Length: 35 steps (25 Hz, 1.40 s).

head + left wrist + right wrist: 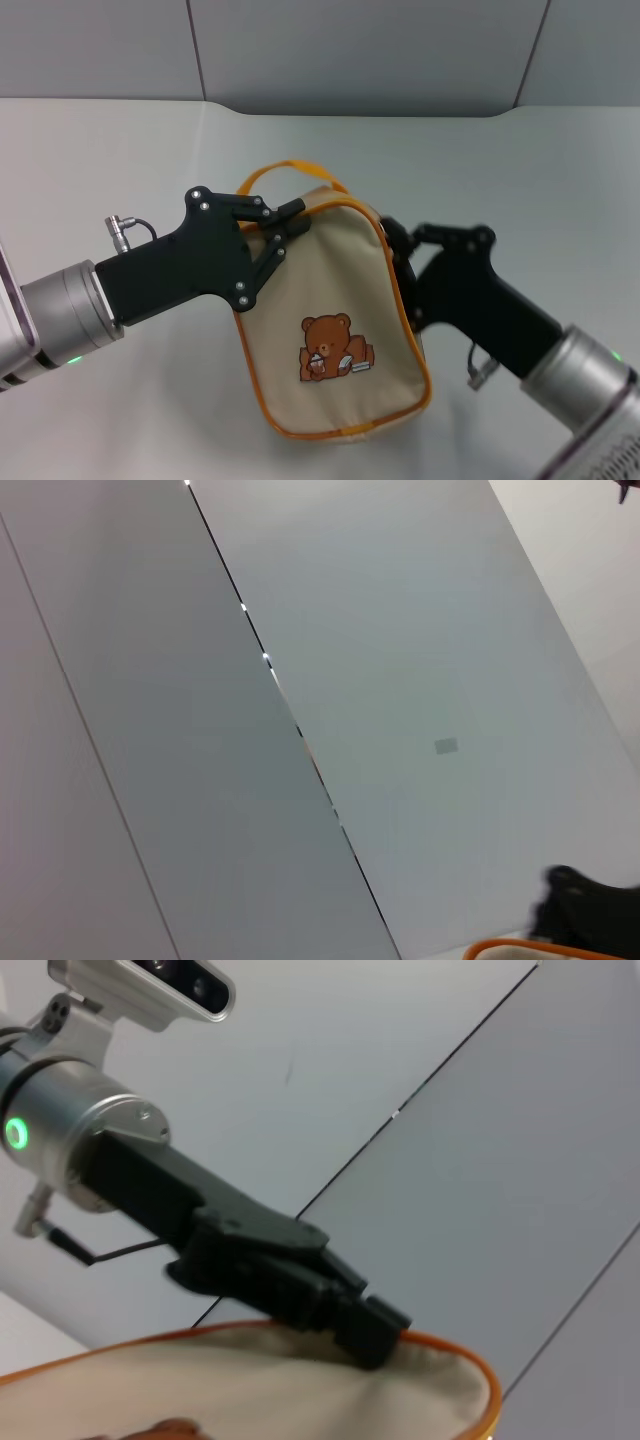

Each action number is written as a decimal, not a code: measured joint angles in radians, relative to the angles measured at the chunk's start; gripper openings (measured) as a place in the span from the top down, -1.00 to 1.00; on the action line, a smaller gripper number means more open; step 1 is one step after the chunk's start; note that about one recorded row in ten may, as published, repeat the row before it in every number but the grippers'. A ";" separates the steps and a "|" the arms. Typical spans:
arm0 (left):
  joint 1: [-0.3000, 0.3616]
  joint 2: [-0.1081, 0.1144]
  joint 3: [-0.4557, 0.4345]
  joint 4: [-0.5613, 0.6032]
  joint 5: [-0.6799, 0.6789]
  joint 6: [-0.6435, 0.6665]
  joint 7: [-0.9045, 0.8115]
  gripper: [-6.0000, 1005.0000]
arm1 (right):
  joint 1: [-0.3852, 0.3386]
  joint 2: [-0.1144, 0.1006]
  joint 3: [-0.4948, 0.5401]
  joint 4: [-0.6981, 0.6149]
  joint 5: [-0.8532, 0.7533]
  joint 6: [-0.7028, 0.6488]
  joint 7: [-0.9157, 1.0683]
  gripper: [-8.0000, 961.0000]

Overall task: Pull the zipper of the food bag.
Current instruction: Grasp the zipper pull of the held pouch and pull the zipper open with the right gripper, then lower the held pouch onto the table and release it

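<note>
The left gripper (290,222), black and angular, reaches in from nine o'clock, fingers pinched together on the thin orange trim (395,270) at the top corner of the beige fabric food bag (335,330) with its brown bear print, at centre. The right gripper (402,240) presses the bag's three o'clock side; I cannot tell its grasp.

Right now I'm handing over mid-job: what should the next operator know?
Left hand: closed on the top rim of the food bag, at the trim near the orange handle.
Right hand: against the bag's right side; fingers hidden.
Bag lies on the table, bear print facing the head camera.
Done: rim gripped. Left: pulling the zipper; how far it has run isn't visible.
</note>
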 joint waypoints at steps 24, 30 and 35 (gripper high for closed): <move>0.011 0.001 -0.036 -0.062 -0.017 -0.010 -0.025 0.85 | -0.338 -0.008 0.007 -0.006 -0.085 -0.107 0.178 0.75; 0.042 0.001 -0.116 -0.149 -0.029 -0.050 -0.035 0.83 | -0.317 -0.011 -0.001 -0.144 -0.090 -0.181 0.541 0.53; 0.070 0.001 -0.161 -0.173 -0.031 -0.060 -0.084 0.80 | -0.293 -0.011 -0.004 -0.312 -0.114 -0.232 0.872 0.09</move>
